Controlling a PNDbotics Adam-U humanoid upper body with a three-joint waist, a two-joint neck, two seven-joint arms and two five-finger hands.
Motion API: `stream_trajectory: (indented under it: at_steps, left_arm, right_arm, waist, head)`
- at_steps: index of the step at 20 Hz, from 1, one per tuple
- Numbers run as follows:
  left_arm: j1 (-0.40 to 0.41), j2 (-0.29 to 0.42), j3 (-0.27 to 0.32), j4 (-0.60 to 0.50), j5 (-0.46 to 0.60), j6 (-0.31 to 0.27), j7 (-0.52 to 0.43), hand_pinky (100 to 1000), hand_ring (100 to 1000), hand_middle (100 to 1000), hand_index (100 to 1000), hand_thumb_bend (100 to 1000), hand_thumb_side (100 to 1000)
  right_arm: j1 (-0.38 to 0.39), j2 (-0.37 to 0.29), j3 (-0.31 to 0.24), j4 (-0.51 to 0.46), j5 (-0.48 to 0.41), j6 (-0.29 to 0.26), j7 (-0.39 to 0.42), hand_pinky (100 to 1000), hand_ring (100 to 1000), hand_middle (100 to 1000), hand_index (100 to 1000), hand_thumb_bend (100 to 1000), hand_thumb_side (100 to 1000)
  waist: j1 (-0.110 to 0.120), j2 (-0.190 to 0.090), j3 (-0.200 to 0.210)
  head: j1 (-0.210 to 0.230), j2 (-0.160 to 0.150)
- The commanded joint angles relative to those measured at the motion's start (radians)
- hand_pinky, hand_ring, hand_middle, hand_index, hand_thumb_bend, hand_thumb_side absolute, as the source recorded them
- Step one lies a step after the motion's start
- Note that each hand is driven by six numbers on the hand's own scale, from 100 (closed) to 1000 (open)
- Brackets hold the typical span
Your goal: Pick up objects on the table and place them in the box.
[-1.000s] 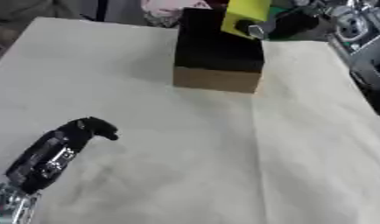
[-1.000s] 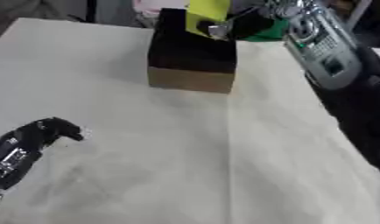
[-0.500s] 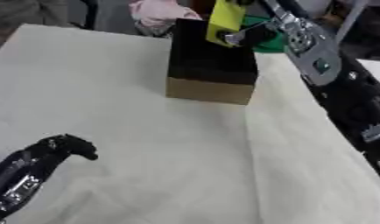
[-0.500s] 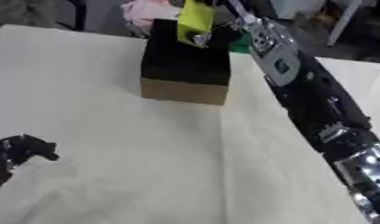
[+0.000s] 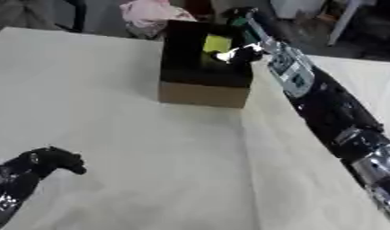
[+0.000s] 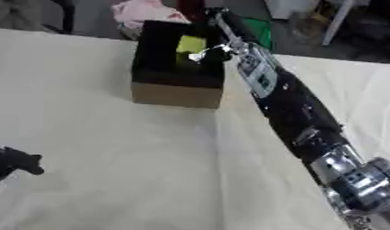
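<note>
Right hand (image 5: 239,55) is reaching over the box (image 5: 200,92) at upper centre, fingers curling around the yellow object (image 5: 217,44) inside it. Left hand (image 5: 49,161), curled empty, is sitting lower left. Pink cloth (image 5: 151,11) is lying behind.

A lab or workshop, it seems: a bench (image 5: 112,134) draped in cream cloth; beyond its far edge, bare floor, pink cloth (image 5: 151,11), white bin (image 5: 296,6).
</note>
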Motion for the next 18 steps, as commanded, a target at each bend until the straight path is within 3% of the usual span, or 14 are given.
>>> stream_trajectory:
  at_steps: [1,7,18]
  left_arm:
    - [-0.013,0.004,0.001,-0.023,0.004,-0.001,-0.001,946,722,703,790,137,801]
    - [-0.003,0.003,0.008,-0.021,0.003,0.0,0.009,944,720,701,789,138,800]
    - [0.051,-0.001,0.04,-0.003,-0.02,0.0,0.047,947,721,699,787,145,813]
  right_arm:
    - [-0.018,-0.015,-0.017,0.015,0.016,-0.019,0.007,778,1000,880,946,663,284]
    - [-0.003,-0.026,-0.018,-0.042,-0.041,-0.021,-0.01,757,996,843,931,585,241]
    - [0.081,-0.067,0.009,-0.34,-0.229,0.043,0.011,700,966,742,905,367,237]
  waist:
    - [0.009,-0.017,-0.003]
    - [0.019,-0.027,-0.027]
    - [0.057,-0.056,-0.145]
  head:
    - [-0.003,-0.009]
    - [0.008,0.006]
    - [0.045,0.079]
